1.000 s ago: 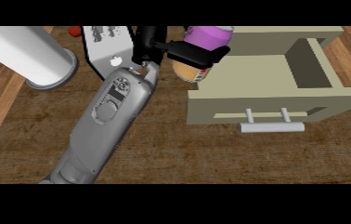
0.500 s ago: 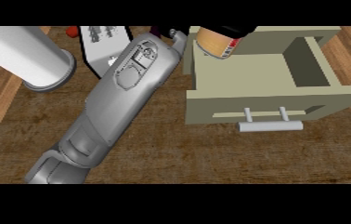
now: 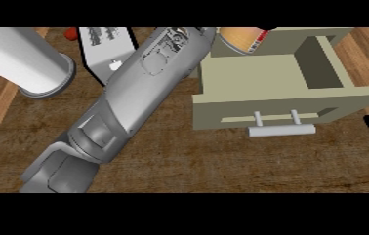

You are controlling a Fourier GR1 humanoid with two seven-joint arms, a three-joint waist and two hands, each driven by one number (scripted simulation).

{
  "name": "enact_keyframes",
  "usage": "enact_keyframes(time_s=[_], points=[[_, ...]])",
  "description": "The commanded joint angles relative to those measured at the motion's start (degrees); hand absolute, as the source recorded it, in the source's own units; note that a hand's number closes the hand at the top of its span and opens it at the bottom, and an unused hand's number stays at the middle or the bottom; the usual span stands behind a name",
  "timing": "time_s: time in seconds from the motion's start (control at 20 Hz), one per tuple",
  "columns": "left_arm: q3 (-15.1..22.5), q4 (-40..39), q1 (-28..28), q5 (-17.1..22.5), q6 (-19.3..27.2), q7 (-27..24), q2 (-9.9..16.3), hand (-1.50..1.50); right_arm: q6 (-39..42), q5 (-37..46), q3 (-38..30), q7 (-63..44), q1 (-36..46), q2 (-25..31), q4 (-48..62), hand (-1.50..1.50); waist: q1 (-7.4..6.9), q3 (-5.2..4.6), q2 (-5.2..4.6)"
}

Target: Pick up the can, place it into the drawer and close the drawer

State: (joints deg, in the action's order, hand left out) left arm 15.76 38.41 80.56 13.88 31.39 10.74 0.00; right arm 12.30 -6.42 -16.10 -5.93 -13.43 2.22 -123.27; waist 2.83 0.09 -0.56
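The can [image 3: 240,40], tan with a red stripe, hangs at the picture's top edge over the back left corner of the open beige drawer [image 3: 256,75]. Only its lower end shows. My left forearm [image 3: 133,90] runs from the lower left up to the can. Of my left hand [image 3: 267,29] just a black sliver shows beside the can, the rest being cut off by the top edge. The drawer's inside is bare, and its pale bar handle [image 3: 281,129] faces me. Of my right hand just a black tip shows at the right edge.
A large white cylinder [image 3: 32,63] stands at the left on the wooden counter [image 3: 216,161]. A flat white panel with a black edge [image 3: 107,51] lies behind my forearm, and a small red thing [image 3: 70,32] sits past it.
My left arm has carried the can up and to the right, from beside the drawer to over its back left corner. The hand has slid out past the top edge.
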Motion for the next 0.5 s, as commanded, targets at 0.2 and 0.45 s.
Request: enact_keyframes(time_s=[0.2,0.45], points=[[3.35,-9.95,6.32,6.19,1.38,-3.19,0.00,1.50,-0.70,-0.30,0.83,-1.65,2.36,-0.25,-0.65,-1.50,1.48,0.03,-0.39],[7.98,-10.31,4.40,10.37,2.41,-5.30,0.00,1.50,-1.22,1.30,0.96,-0.86,5.55,0.33,3.95,-1.50,1.68,0.06,-0.50]])
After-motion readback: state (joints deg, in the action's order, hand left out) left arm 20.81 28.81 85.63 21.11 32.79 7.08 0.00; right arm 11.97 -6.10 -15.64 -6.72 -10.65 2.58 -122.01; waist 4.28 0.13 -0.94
